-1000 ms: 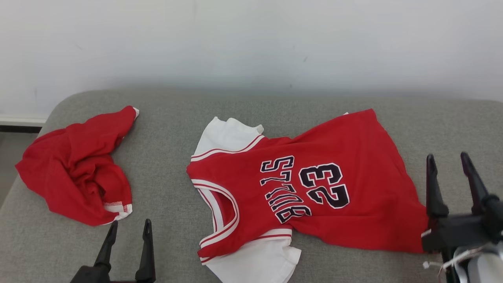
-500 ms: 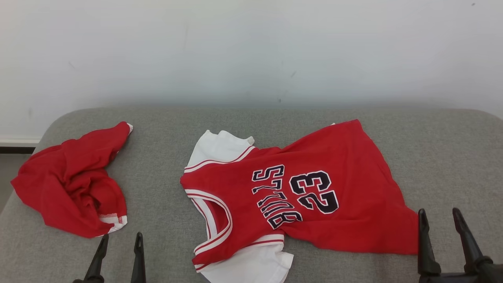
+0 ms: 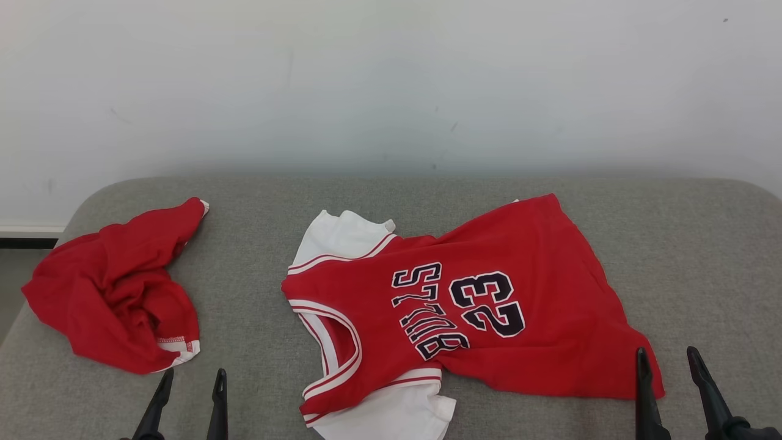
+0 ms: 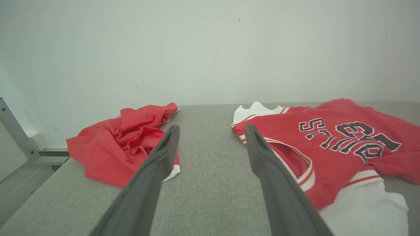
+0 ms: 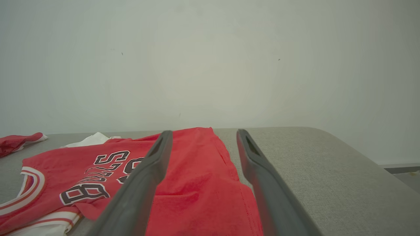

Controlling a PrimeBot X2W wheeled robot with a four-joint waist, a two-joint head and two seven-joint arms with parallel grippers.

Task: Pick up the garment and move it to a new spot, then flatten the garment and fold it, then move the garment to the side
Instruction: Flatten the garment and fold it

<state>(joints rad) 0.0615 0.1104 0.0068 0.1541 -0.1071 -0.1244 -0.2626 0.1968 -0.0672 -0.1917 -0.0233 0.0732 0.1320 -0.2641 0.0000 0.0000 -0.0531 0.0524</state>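
The right gripper (image 3: 666,353) has pulled back to the near right. Its two dark fingers are wide apart and hold nothing, with the tips by the hem corner of the red and white basketball jersey (image 3: 550,275). The left gripper (image 3: 195,374) waits low, open and empty. The jersey lies spread on the middle of the grey cloth bench (image 3: 256,244). I think folding comes next. It says "BULLS" and "23", turned sideways. A crumpled red cloth (image 3: 110,305) lies left.
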